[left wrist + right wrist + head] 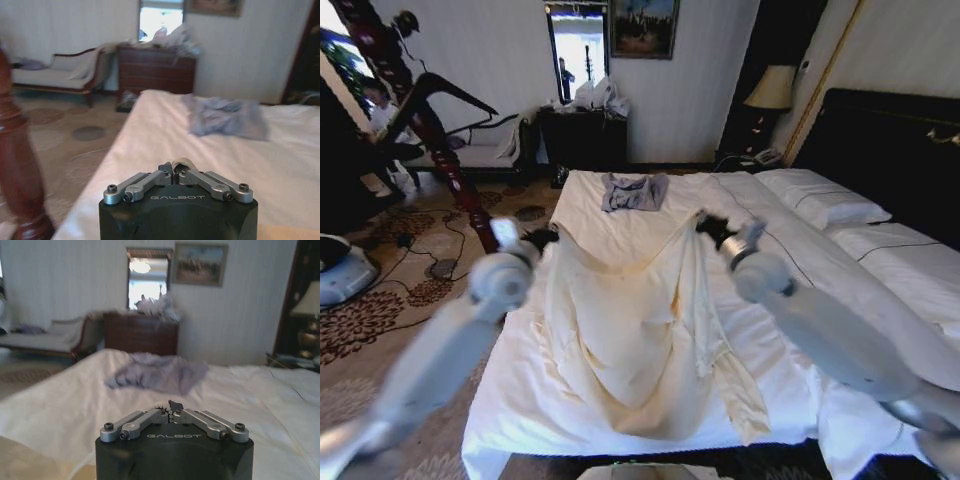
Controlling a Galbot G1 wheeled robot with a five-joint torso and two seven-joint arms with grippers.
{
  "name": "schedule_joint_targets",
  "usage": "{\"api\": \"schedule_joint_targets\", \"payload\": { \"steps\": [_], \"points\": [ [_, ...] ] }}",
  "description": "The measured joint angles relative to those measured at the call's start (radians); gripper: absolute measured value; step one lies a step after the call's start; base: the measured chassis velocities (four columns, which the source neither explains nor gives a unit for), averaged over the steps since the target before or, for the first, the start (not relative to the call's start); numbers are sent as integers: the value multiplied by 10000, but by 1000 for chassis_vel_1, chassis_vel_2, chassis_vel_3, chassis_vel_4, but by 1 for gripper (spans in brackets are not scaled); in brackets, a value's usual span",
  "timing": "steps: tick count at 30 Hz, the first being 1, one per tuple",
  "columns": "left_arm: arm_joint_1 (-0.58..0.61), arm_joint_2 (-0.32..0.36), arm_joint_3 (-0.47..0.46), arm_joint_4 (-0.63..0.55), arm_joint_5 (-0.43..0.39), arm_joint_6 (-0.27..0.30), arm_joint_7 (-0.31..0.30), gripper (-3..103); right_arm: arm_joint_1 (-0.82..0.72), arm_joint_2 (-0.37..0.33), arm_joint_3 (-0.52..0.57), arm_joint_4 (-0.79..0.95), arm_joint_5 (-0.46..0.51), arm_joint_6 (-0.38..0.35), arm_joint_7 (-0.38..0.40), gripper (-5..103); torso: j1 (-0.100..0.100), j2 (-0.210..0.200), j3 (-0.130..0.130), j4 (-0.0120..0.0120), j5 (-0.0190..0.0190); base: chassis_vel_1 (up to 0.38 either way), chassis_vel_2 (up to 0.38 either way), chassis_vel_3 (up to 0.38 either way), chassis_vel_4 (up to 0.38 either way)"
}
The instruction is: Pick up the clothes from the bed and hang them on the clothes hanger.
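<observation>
Both grippers, left (542,238) and right (712,228), are pinching the clothes (625,320), jaws closed, over the bed (780,360). Lifting evenly has yet to bring the hem off the bed.

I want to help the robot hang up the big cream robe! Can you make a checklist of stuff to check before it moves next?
1. Left claw shut on the cream robe: ok, it pinches one top corner.
2. Right claw shut on the robe: ok, it pinches the other top corner.
3. Robe spread wide between the claws: ok.
4. Robe lifted clear of the bed: not ok, its bottom part lies on the sheet.
5. Blue-grey garment out of the way: ok, it lies apart, farther up the bed.
6. Red wooden post clear of the left arm: cannot tell, it stands close.
</observation>
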State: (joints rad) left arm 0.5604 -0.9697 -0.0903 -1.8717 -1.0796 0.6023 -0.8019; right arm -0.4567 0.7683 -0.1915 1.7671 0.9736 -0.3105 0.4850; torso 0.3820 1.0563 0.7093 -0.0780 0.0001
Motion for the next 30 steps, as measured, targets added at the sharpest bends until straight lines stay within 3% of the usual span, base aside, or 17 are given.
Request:
{"api": "schedule_joint_targets", "payload": {
  "steps": [8,12,13,20,27,28,29,30],
  "points": [
    [-635,-314,274,118,-329,502,-647,2,380,884,-218,-1317,-699,-60,20,0,-1,1,-3,9,2,0,0,0,0],
    [-595,-1189,1127,854,409,619,-558,2,363,1253,-578,-1850,-993,-423,205,0,-4,3,-3,-3,0,0,0,0,0],
    [-595,-1189,1127,854,409,619,-558,2,363,1253,-578,-1850,-993,-423,205,0,-4,3,-3,-3,0,0,0,0,0],
    [-213,-2966,1494,2489,1158,472,-785,2,135,1637,-1110,-1634,-615,-1124,554,0,-4,3,-3,-1,0,0,0,0,0],
    [36,-3323,1155,3265,1626,210,-1043,2,181,1912,-1147,-2396,-820,-1248,821,0,-1,2,-1,3,-1,0,0,0,0],
    [132,-3223,1096,3230,1408,243,-1047,2,183,1972,-1120,-2535,-735,-1253,893,-2,-1,2,-2,2,0,0,0,0,0],
    [148,-3196,1091,3205,1342,266,-1054,2,183,1978,-1113,-2546,-712,-1254,901,3,-2,2,-1,1,0,0,0,0,0],
    [281,-2947,1057,2882,544,538,-1207,-1,164,2003,-1045,-2541,-443,-1301,968,8,-1,2,-2,1,-1,0,0,0,0]
  ]
}}
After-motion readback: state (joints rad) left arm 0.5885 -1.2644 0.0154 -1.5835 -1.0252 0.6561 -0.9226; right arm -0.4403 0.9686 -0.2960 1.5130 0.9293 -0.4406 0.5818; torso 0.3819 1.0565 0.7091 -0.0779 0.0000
